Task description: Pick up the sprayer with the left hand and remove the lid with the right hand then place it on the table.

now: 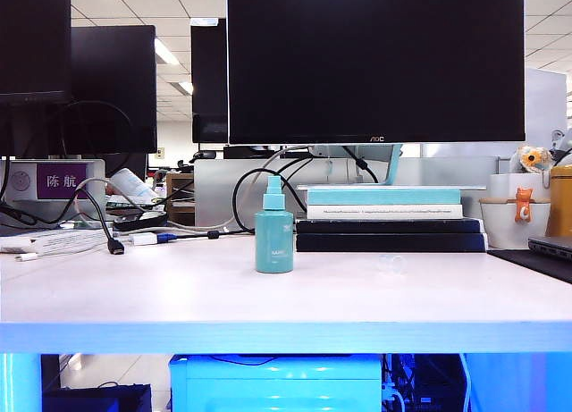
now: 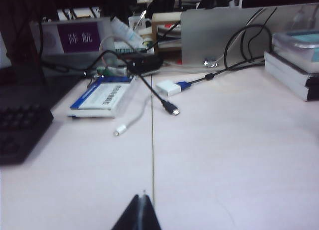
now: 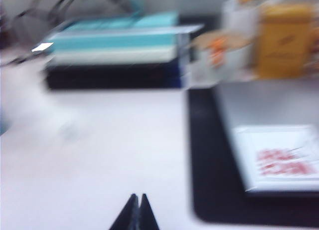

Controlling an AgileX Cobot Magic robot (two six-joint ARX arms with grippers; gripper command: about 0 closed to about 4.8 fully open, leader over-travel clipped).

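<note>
Exterior view alone shows the sprayer (image 1: 274, 226) upright mid-worktop (image 1: 179, 300), with the lid (image 1: 388, 264) lying apart at its 3 o'clock (neither arm appears there). Left gripper (image 2: 143, 196) is held level well above bare worktop near cables (image 2: 154, 93), fingers pressed together; right gripper (image 3: 137, 197) likewise closed, empty, facing books (image 3: 114, 45).
</note>
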